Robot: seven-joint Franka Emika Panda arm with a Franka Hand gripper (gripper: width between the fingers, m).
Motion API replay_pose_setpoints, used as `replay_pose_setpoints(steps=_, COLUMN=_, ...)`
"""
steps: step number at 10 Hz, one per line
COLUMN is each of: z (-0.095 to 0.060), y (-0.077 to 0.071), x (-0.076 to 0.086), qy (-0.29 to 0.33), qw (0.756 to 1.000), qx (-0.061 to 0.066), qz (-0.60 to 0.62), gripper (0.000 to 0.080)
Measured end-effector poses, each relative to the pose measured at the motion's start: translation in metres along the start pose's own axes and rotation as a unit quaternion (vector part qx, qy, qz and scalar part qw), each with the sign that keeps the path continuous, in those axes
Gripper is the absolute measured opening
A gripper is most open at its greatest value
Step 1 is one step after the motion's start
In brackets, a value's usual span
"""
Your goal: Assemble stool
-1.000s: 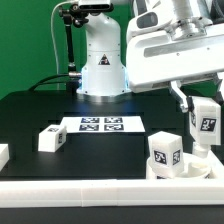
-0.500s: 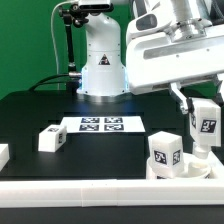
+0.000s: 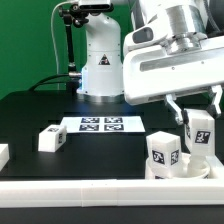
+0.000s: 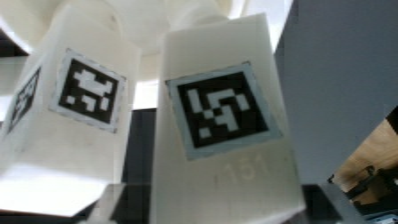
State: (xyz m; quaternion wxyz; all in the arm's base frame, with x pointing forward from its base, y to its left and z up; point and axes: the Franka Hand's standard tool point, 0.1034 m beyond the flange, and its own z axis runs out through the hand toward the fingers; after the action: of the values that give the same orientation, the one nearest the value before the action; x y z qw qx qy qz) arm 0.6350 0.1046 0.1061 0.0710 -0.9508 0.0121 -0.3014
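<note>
My gripper (image 3: pixel 198 112) is shut on a white stool leg (image 3: pixel 201 134) with a black-and-white tag, holding it upright at the exterior view's right, just above the far right rim of the round white seat (image 3: pixel 186 170). A second tagged leg (image 3: pixel 164 152) stands upright in the seat, close beside the held one. A third leg (image 3: pixel 50 138) lies loose on the black table at the left. In the wrist view the held leg (image 4: pixel 222 110) fills the middle, with the standing leg (image 4: pixel 75 100) beside it.
The marker board (image 3: pixel 100 125) lies flat mid-table in front of the robot's white base (image 3: pixel 100 62). A white rail (image 3: pixel 70 186) edges the table's front. A small white block (image 3: pixel 3 154) sits at the exterior view's far left edge.
My gripper has moved down and slightly to the exterior view's left with the leg, bringing it closer to the seat and the standing leg. The seat and the standing leg have shifted slightly left; the other parts have not moved.
</note>
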Motion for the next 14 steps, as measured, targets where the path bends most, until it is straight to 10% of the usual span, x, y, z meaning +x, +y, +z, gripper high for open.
replay_pose_setpoints(steps=12, z=0.011, y=-0.001, x=-0.013, qy=0.003, qw=1.000, qx=-0.001, qz=0.000, gripper=0.0327)
replay_pose_setpoints(steps=14, z=0.010, y=-0.002, x=-0.013, qy=-0.001, qw=1.000, qx=0.000, qz=0.000, gripper=0.0566)
